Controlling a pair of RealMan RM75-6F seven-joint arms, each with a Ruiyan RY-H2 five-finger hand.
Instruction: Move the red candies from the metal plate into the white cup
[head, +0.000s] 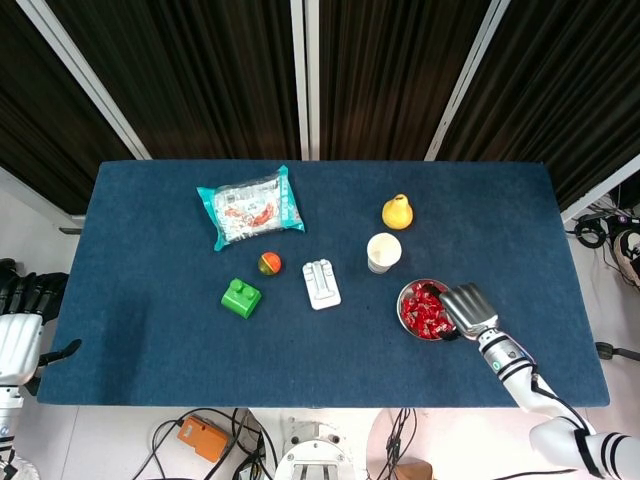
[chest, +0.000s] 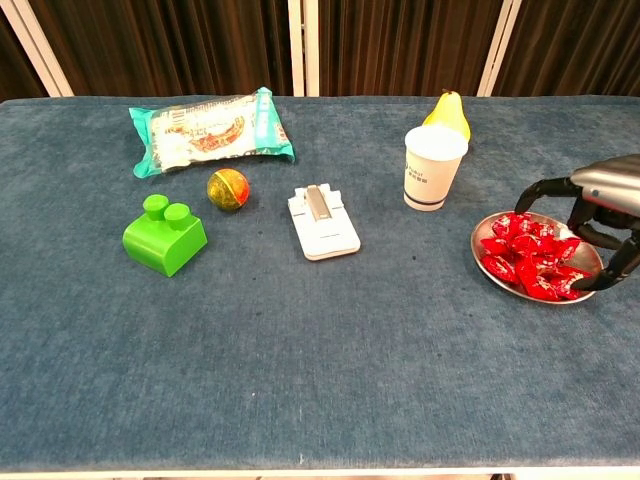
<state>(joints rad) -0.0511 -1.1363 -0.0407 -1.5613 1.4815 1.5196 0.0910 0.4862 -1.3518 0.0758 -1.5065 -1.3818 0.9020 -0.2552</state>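
From the head camera, my right hand (head: 468, 308) sits over the right rim of the shallow round metal plate (head: 404, 296), fingers curling down and holding nothing that I can see. I have it there because the pile of red foil-wrapped candies (head: 424, 310) fills that plate, at the near right of the dark blue cloth table (head: 150, 330). The white paper cup (head: 383, 252) stands upright just beyond the plate on its far-left side, so the carry looks short to me. A yellow pear-shaped toy (head: 397, 211) sits just behind the cup. My left hand (head: 22, 322) waits off the table's near-left corner, fingers apart and empty.

From the chest camera, the right hand (chest: 598, 215) arches above the plate's (chest: 486, 269) right side with its dark fingertips (chest: 527, 196) curled downward around the candies (chest: 528, 254). The fingers are apart; I cannot tell if any tip touches a wrapper. The cup (chest: 434, 166) is open-mouthed and near the plate but apart from it. I judge no candy is gripped yet, and all of them lie on the plate.
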